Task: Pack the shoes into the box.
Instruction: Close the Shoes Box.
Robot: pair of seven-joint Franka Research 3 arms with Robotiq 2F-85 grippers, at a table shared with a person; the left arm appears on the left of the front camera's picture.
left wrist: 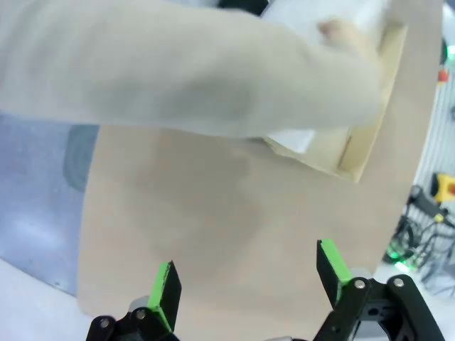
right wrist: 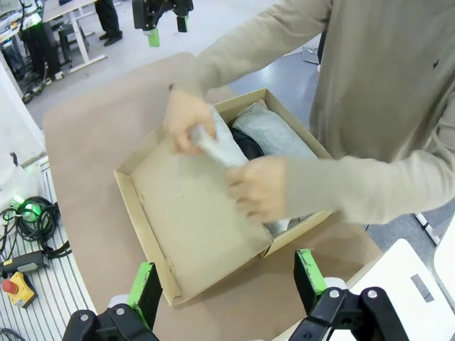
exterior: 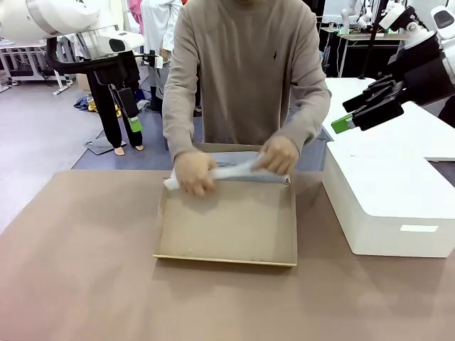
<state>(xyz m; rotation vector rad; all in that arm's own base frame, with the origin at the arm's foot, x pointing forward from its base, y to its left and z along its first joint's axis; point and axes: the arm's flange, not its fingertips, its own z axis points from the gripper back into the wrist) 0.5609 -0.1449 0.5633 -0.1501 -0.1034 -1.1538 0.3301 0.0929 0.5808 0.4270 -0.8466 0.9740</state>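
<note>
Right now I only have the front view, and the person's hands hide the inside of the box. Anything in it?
Observer: Right wrist view: white tissue paper lines the box, and a black shape, likely a shoe, shows between the folds.
Operator: One shoe or both?
Observer: Cannot tell. The person's hands and more tissue paper cover the rest.
Operator: Left gripper state?
Observer: Left wrist view: left gripper is open, nothing between its fingers.
</note>
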